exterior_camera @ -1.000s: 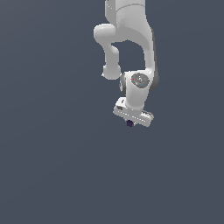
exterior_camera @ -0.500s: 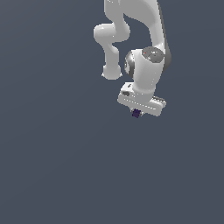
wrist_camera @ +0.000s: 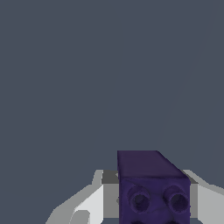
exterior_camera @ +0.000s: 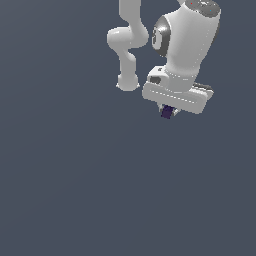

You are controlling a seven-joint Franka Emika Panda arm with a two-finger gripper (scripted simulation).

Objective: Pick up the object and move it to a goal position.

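Observation:
The object is a tiny dark purple blocky piece. In the exterior view it pokes out just below my white gripper, high above the grey floor, towards the exterior view's upper right. In the wrist view the purple block fills the space between my white fingers, with two round bumps on its near face. The gripper is shut on it. The fingers themselves are mostly hidden behind the hand in the exterior view.
A plain dark grey surface spreads under and around the arm. The white arm's links rise at the top of the exterior view. No goal marker shows in either view.
The arm has carried the purple block upward and towards the exterior view's right; the hand now looks larger and higher in the picture. The grip on the block is unchanged.

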